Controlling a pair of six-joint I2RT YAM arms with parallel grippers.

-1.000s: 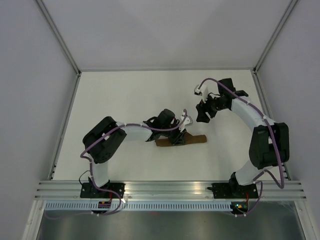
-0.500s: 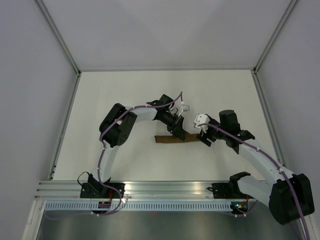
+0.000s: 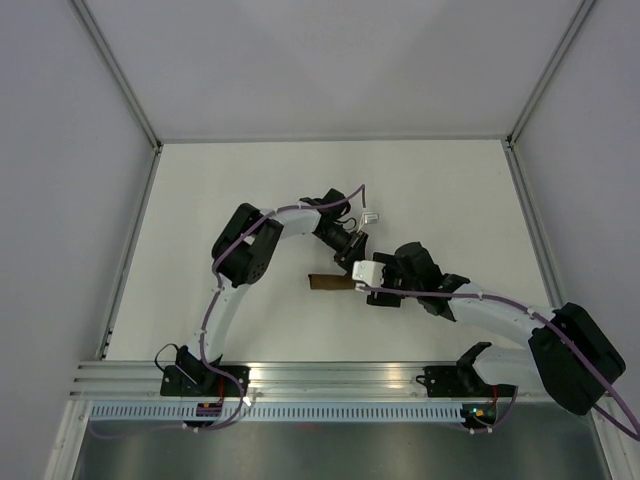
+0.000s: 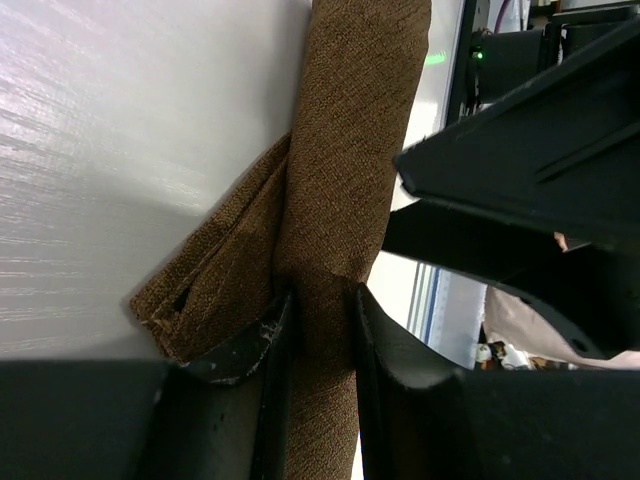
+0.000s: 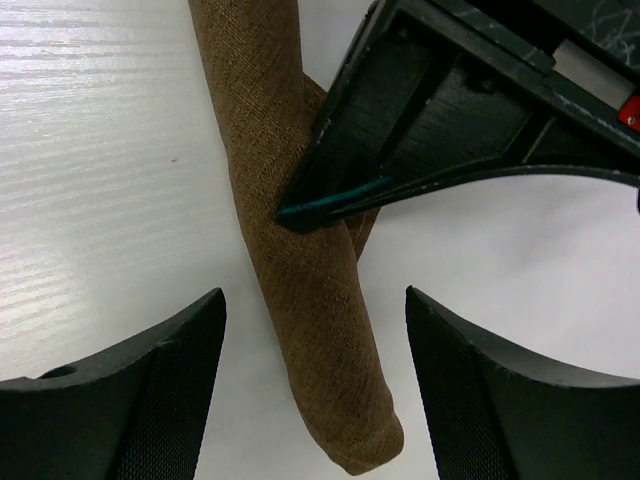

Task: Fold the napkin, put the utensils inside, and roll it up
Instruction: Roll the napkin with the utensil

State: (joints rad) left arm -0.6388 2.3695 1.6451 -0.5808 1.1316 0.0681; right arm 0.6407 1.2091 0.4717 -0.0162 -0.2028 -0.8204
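Observation:
The dark-brown napkin (image 3: 328, 282) lies rolled into a tight tube on the white table. My left gripper (image 3: 354, 263) is shut on the roll, its fingers (image 4: 268, 345) pinching the cloth (image 4: 350, 150) next to a loose folded flap. My right gripper (image 3: 376, 292) is open and straddles the roll's rounded end (image 5: 310, 290), with a finger (image 5: 175, 375) on each side and clear of the cloth. The left gripper's finger (image 5: 450, 120) presses the roll in the right wrist view. No utensils are visible.
White table (image 3: 250, 190) with a metal rail (image 3: 330, 375) along the near edge and grey walls on both sides. The two arms crowd together over the roll at the table's middle.
My right arm swung from the back right down to the roll's right end, its jaws open around it. My left arm kept gripping the roll. The roll stayed in place.

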